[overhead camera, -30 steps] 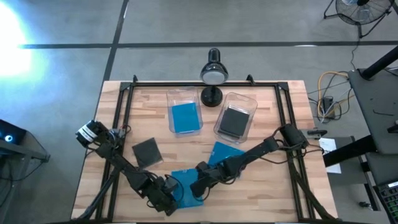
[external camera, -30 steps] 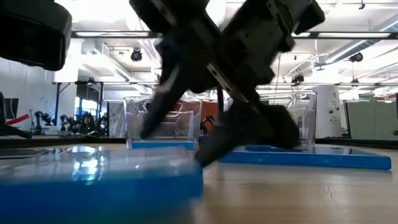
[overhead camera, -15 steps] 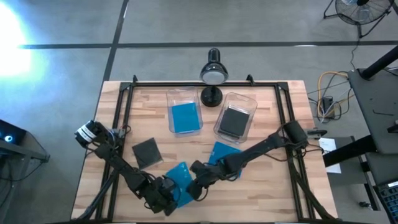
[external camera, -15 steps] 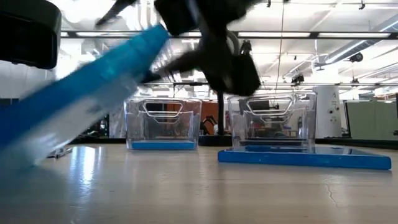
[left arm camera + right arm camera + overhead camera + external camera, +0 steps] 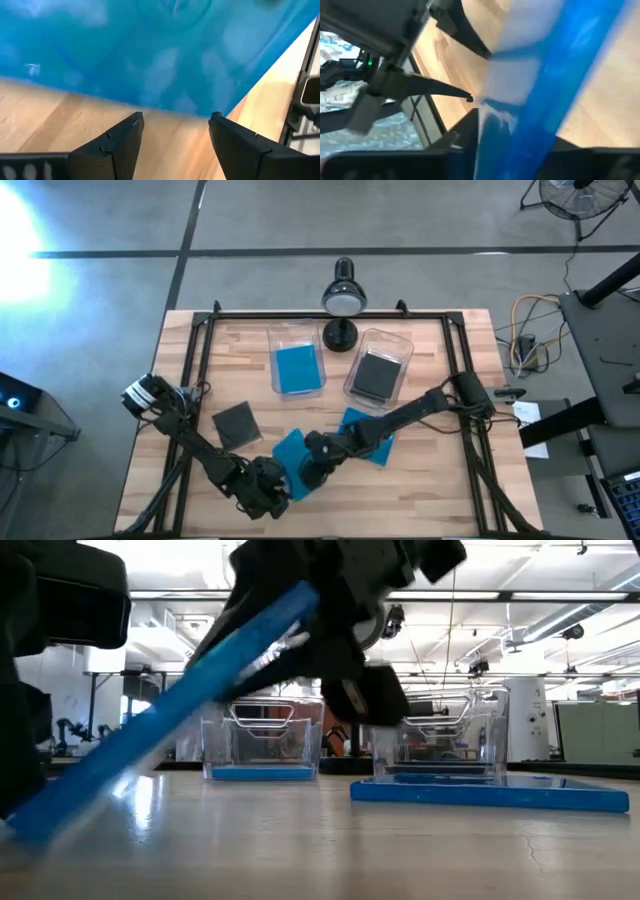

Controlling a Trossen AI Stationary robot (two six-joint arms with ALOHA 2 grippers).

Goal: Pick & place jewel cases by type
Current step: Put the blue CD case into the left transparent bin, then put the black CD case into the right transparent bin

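Note:
A blue jewel case (image 5: 292,452) stands tilted near the table's front middle, with my right gripper (image 5: 316,467) shut on it. My left gripper (image 5: 270,492) stands open just near-left of it, its fingers (image 5: 125,142) apart below the case's blue face (image 5: 150,50) without touching it. A second blue jewel case (image 5: 366,436) lies flat under my right arm. A dark grey jewel case (image 5: 237,423) lies flat to the left. One clear bin (image 5: 297,332) holds a blue case, the other clear bin (image 5: 398,343) holds a dark one. My right gripper pinches the blue jewel case between its two fingers at the raised right-hand edge (image 5: 298,602). It comes slanting down from the table's right. The case passes edge-on between the fingers (image 5: 535,110). It slopes down to the left, its low end (image 5: 30,825) down at the table.
A black desk lamp (image 5: 342,302) stands at the far edge between the two bins. A black frame (image 5: 200,340) runs round the table. Bare wood lies at the near right (image 5: 430,490).
The blue jewel case, flat on the table a second ago, has been tipped up. Its right edge has risen with my right gripper, while its left end has stayed low. The case has also shifted a little toward the far edge.

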